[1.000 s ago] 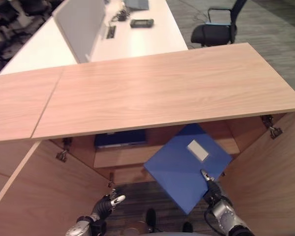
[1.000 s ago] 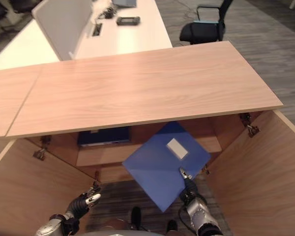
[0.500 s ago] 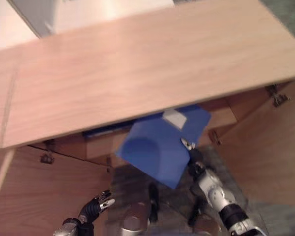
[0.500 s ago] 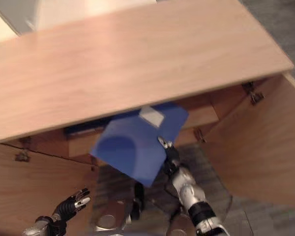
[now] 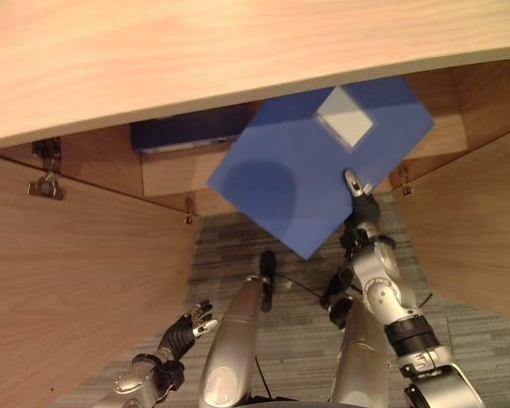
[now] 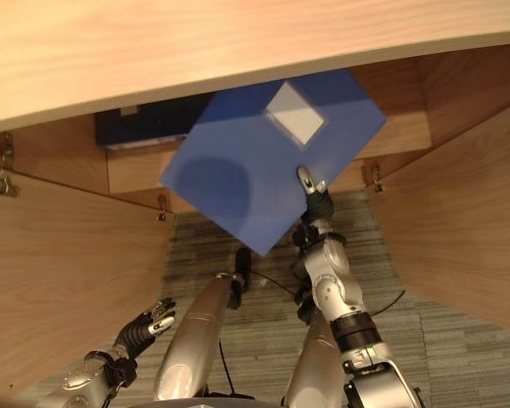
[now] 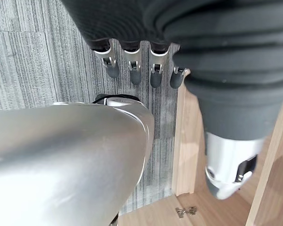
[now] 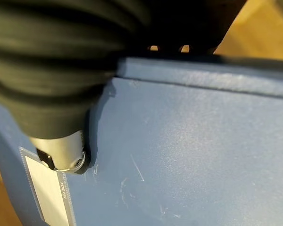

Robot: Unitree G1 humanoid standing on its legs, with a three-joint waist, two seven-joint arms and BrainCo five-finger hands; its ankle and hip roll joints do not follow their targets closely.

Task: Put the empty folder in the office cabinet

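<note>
The right hand point(image 5: 363, 204) holds up a flat blue folder with a white label point(image 5: 323, 166). Its thumb presses on the blue cover near the folder's lower edge, and its fingers are clamped under it. The folder is tilted at the open front of the light wooden cabinet point(image 5: 85, 263), partly under the cabinet's top board. The left hand point(image 6: 144, 327) hangs low over the grey floor point(image 5: 297, 331), fingers loosely apart, holding nothing.

One blue folder point(image 5: 306, 170) is held at the centre. One dark blue folder point(image 5: 187, 136) lies on the cabinet shelf point(image 5: 178, 170) at 11 o'clock. Two cabinet doors stand open: one door point(image 5: 76, 280) at 8 o'clock, another door point(image 5: 480, 221) at 3 o'clock. Two hands: left hand point(image 5: 185, 330), right hand point(image 5: 359, 200).
</note>
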